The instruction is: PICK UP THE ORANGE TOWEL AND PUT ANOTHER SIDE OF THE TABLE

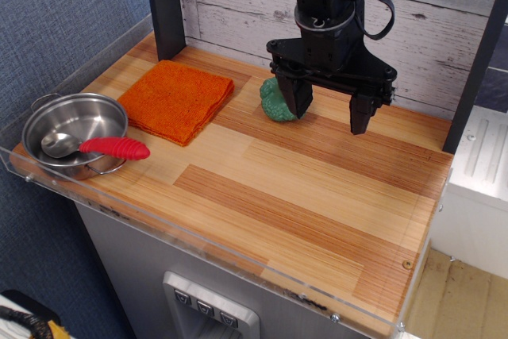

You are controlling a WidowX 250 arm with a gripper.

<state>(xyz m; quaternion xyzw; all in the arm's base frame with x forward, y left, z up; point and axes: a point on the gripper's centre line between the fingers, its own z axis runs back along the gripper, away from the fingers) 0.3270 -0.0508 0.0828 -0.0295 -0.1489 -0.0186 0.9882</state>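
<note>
The orange towel lies flat and folded on the back left part of the wooden table. My gripper hangs above the back middle of the table, to the right of the towel and apart from it. Its two black fingers are spread apart and hold nothing. The towel is fully in view.
A steel pot with a spoon inside and a red ribbed handle sits at the front left corner. A green lumpy object lies just behind the gripper's left finger. A black post stands behind the towel. A clear acrylic rim runs along the edges.
</note>
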